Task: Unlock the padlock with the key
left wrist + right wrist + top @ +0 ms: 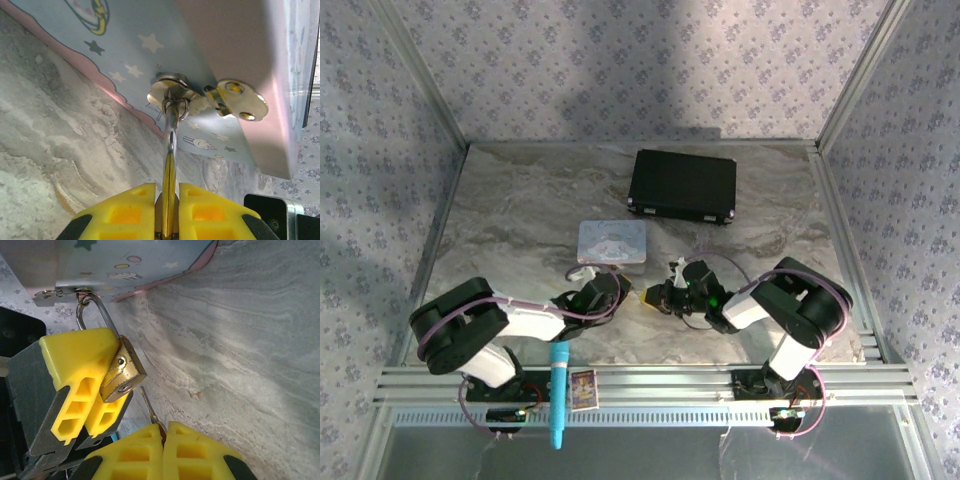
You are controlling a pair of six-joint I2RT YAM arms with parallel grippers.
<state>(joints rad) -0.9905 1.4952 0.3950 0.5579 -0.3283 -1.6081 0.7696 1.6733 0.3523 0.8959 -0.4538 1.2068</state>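
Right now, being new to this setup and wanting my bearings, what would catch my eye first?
The brass padlock, pinched by the left gripper, its shackle hooked through the hasp of the pastel tin mid-table. Next, the right gripper pinching the thin key, tip by the lock's lower edge. A black case lies at the far side.

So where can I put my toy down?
Bare table: back left, between the left wall and the black case; also right of the pastel tin, in front of the case. Crowded: in front of the tin, where left gripper and right gripper meet at the padlock.
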